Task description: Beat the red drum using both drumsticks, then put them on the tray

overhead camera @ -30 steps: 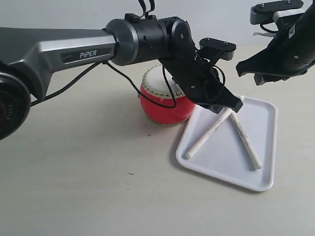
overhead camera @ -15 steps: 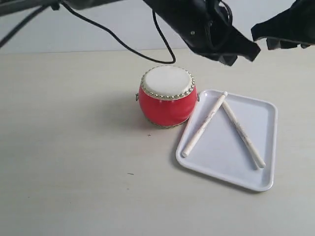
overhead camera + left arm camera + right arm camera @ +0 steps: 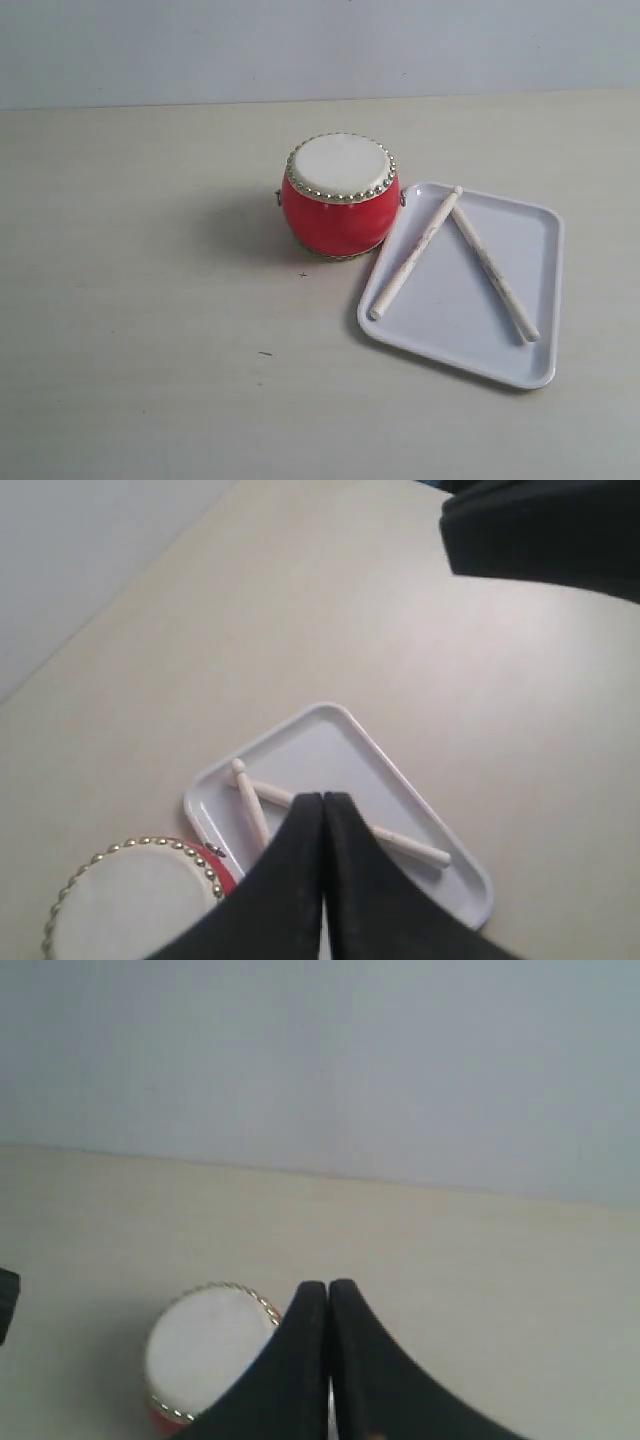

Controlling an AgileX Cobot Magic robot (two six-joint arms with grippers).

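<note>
The red drum [image 3: 340, 195] stands upright on the table with its cream skin facing up. Right beside it lies the white tray [image 3: 535, 225]. Both drumsticks rest on the tray, one [image 3: 416, 253] on its left side and the other [image 3: 495, 275] further right, their tips meeting at the far end. Neither arm shows in the exterior view. High above the tray [image 3: 330, 740] and the drum [image 3: 130, 900], my left gripper [image 3: 323, 798] is shut with nothing in it. My right gripper [image 3: 328, 1286] is likewise shut and empty, well above the drum [image 3: 205, 1345].
The beige table [image 3: 150, 350] stretches around the drum and tray, with a pale wall [image 3: 300, 45] behind it. A dark part of the other arm [image 3: 545, 535] shows at one corner of the left wrist view.
Both arms have lifted up and out of the exterior view. The drumsticks, drum and tray lie where they were half a second ago.
</note>
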